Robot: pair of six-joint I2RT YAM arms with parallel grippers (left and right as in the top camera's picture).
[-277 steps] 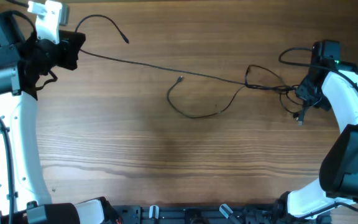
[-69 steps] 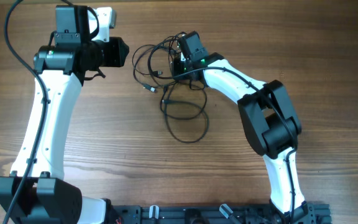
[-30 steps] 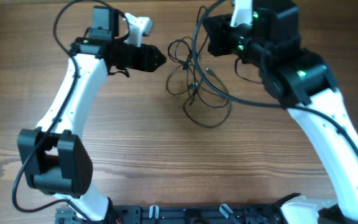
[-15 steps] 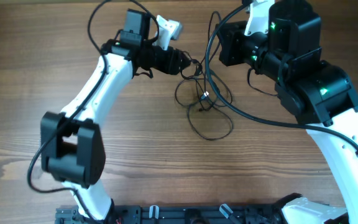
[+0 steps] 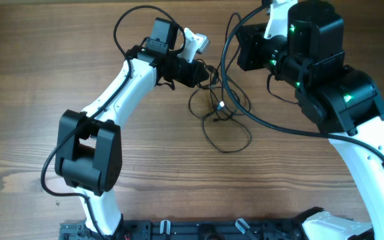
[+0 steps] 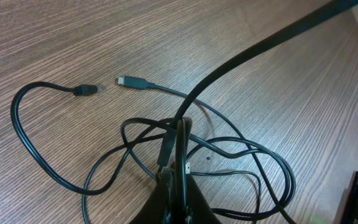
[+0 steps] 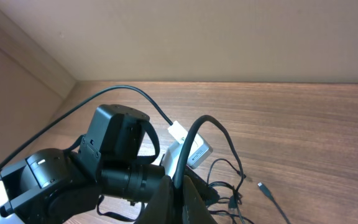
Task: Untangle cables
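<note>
Pinches a strand of the cables [image 5: 222, 117] in the left gripper [image 6: 180, 127], fingers together, low over the table [image 5: 79, 40]. Clamps another strand in the right gripper [image 7: 174, 185], raised higher. Shows loose loops between both arms, two plug tips [image 6: 132, 81] lying near each other, not touching.

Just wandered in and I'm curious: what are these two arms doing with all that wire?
Two robot arms are working at a knot of thin black cables lying on the wooden table. The left end effector is low over the table, shut on strands at the tangle's edge. The right end effector is raised above it, shut on a cable that arcs away from its fingers. The cables are not yet apart: their loops cross in one heap.
</note>
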